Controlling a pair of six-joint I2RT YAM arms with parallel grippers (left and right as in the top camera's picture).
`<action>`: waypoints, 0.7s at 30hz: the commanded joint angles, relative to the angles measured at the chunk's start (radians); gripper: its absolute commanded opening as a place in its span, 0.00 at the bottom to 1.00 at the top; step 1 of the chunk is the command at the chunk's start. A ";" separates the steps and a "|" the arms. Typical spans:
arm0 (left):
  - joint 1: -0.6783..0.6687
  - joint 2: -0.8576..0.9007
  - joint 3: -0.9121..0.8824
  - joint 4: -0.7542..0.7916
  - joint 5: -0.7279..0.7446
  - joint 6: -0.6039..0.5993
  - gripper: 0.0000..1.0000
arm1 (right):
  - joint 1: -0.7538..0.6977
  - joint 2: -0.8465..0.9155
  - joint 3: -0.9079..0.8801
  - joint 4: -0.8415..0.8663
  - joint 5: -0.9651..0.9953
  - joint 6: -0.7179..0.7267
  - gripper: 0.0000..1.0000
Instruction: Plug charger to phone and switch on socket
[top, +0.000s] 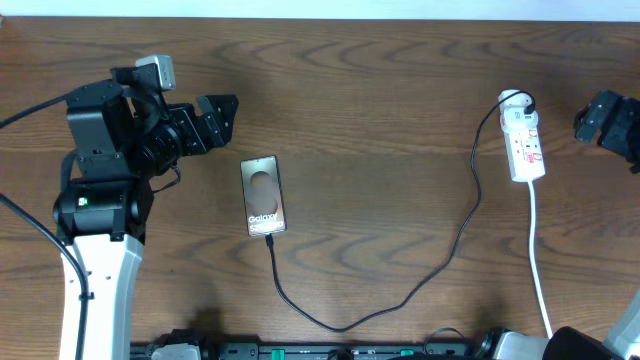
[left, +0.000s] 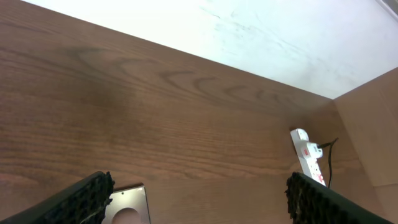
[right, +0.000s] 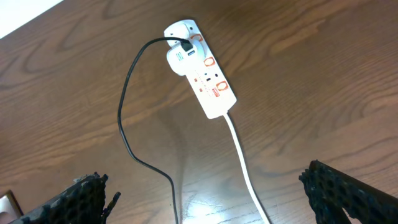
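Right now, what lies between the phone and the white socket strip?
Bare wooden table, crossed only by the thin black charger near the socket; the overhead view shows it.

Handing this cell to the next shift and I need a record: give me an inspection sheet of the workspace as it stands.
Surface: wood-grain table, no spills seen.
Job's things: phone lies flat; charger runs from its near edge to the socket, plug inserted; switch state cannot be told.
Clutter: nothing seen.
Grippers: left end effector open, empty, apart from the phone; right end effector open, empty, apart from the socket.
Cables: white cord leaves the socket toward the near edge.
Surroundings: white surface beyond the far edge.
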 joint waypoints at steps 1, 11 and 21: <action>0.002 -0.007 0.016 -0.003 -0.007 0.003 0.91 | 0.000 -0.008 0.012 -0.003 -0.010 0.013 0.99; 0.002 -0.279 -0.178 -0.024 -0.263 0.002 0.91 | 0.000 -0.008 0.012 -0.003 -0.011 0.013 0.99; 0.002 -0.861 -0.850 0.727 -0.336 0.007 0.91 | 0.000 -0.008 0.012 -0.003 -0.011 0.013 0.99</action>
